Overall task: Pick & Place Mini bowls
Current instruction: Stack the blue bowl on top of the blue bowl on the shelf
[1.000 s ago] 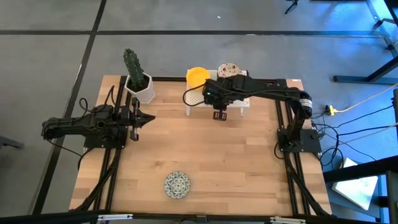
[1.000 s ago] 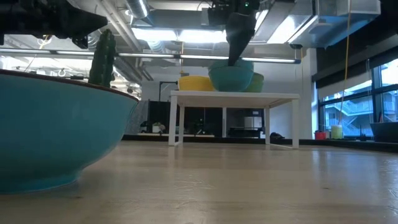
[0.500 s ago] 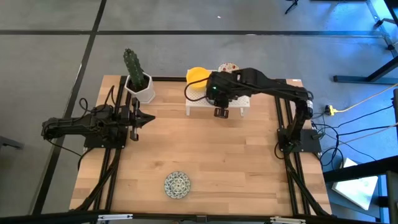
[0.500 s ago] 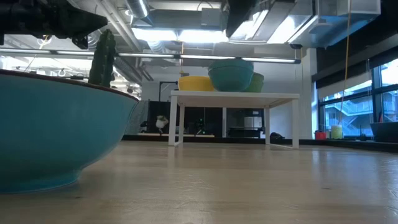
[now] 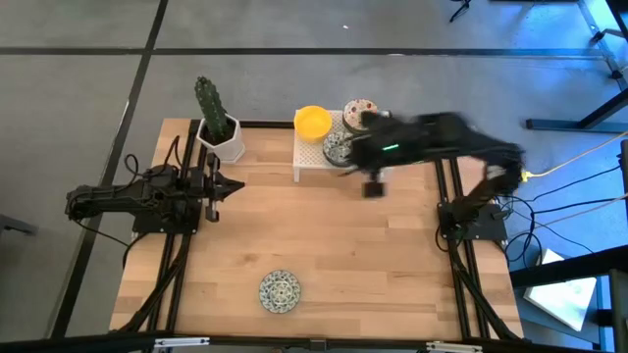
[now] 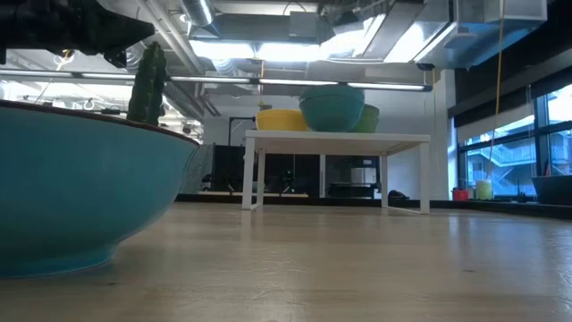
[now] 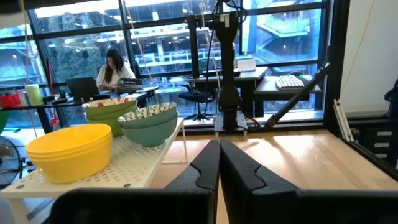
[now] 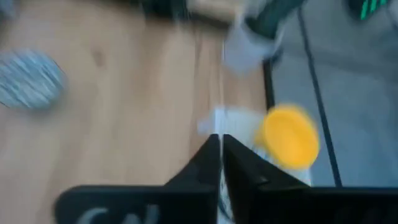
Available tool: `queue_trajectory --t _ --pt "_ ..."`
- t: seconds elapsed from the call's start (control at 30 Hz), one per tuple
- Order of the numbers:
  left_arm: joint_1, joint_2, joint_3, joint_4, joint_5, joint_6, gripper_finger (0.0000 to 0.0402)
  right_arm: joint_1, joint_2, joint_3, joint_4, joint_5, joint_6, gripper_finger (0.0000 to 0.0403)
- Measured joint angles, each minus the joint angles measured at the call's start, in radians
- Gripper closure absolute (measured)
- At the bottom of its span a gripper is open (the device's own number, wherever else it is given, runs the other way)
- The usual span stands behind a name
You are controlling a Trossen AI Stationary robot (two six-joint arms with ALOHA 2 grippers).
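A small white stand (image 5: 334, 162) at the table's far edge carries a stack of yellow mini bowls (image 5: 313, 122), a stack of blue-green patterned ones (image 5: 339, 149) and a stack of reddish floral ones (image 5: 359, 111), each resting on its base. Another blue-green patterned bowl (image 5: 280, 291) sits on the table near the front edge and fills the low view's left (image 6: 80, 179). My right gripper (image 5: 373, 186), blurred and shut with nothing in it (image 8: 219, 149), hangs high just in front of the stand. At the table's left, my left gripper (image 5: 231, 186) is shut and level (image 7: 219, 155).
A white pot with a cactus (image 5: 218, 123) stands at the far left corner, beside the stand. Bare wooden table (image 5: 324, 235) lies between the stand and the front bowl. Black frame rails (image 5: 446, 226) run along both sides.
My right gripper has let go of the teal-sided bowl's rim on the stand and risen out of the low view. The bowl stays on the stand where it was.
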Motion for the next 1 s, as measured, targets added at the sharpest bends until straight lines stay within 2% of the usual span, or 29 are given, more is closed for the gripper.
queue_trajectory --t 0.07,0.17,0.3,0.43,0.6,0.77,0.9,1.0 --pt "0.000 0.000 0.000 -0.003 0.000 0.015 0.0397 0.001 -0.093 0.001 0.033 -0.085 -0.011 0.0396" --pt "0.000 0.000 0.000 0.000 -0.001 0.033 0.0398 0.005 -0.225 -0.018 0.080 -0.200 0.027 0.0390" --pt "0.000 0.000 0.000 0.009 -0.022 0.043 0.0398 0.038 -0.408 -0.180 0.139 -0.220 0.048 0.0393" --pt "0.000 0.000 0.000 0.008 -0.028 0.057 0.0398 0.041 -0.609 -0.456 0.265 -0.222 0.111 0.0398" --pt "0.000 0.000 0.000 0.008 -0.028 0.084 0.0398 0.041 -0.870 -0.893 0.541 -0.223 0.205 0.0397" --pt "0.000 0.000 0.000 0.001 -0.027 0.065 0.0398 0.040 -1.090 -1.307 0.791 -0.230 0.230 0.0399" --pt "0.000 0.000 0.000 -0.040 -0.018 0.059 0.0398 0.040 -1.244 -1.564 1.012 -0.262 0.269 0.0397" --pt "0.000 0.000 0.000 -0.051 -0.018 0.057 0.0398 0.040 -1.329 -1.686 1.111 -0.265 0.285 0.0400"
